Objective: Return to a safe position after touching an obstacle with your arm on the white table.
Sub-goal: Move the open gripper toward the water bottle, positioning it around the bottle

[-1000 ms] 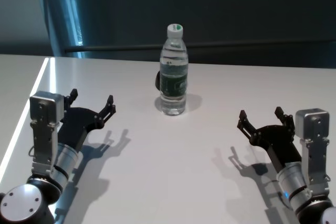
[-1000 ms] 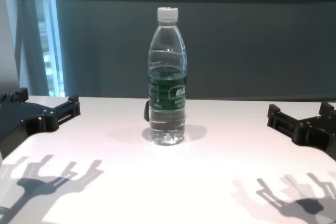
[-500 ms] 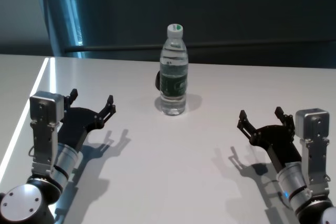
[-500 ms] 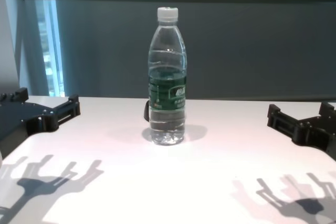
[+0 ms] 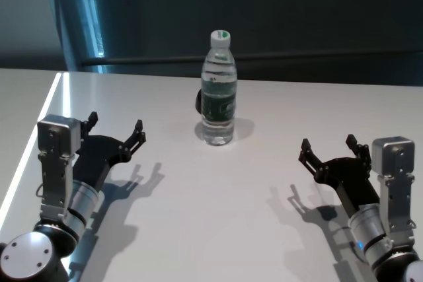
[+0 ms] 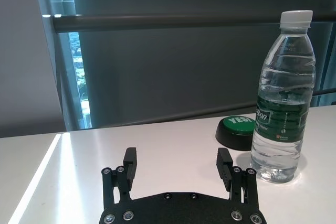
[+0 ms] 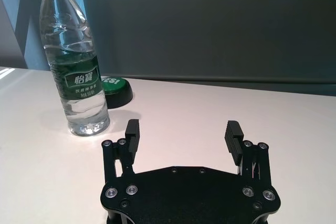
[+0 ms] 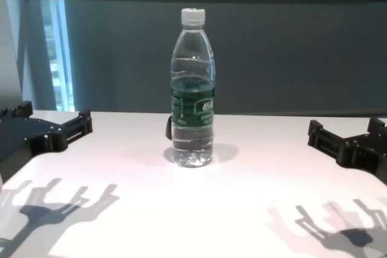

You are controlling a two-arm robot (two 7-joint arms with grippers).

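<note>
The left gripper (image 5: pixel 115 131) hangs low over the table (image 5: pixel 218 203) on the robot's left, fingers spread wide with nothing between them; the left wrist view shows both fingertips (image 6: pixel 129 159) parted over bare white surface. The right gripper (image 5: pixel 327 150) mirrors it on the robot's right, jaws equally spread and empty, its fingers (image 7: pixel 133 129) pointing forward over the tabletop. Both arms sit drawn in toward the body, forearms angled slightly inward, each throwing a shadow on the table beneath it. This reads as a rest posture: neither tool touches anything, and each is well apart from the bottle (image 5: pixel 219 89), so no joint is loaded against it.

The bottle stands upright near the middle of the table, farther out than both grippers and roughly between them, white cap on, green label band round its middle. It is not tilted, which suggests any contact with it was light. Just behind it, close to its base, lies a low dark puck with a green top (image 6: pixel 239 129), probably a push button; it is apart from both arms.

Judging by this layout, the retreat looks essentially complete, with little left beyond holding the open, symmetric pose clear of the bottle
</note>
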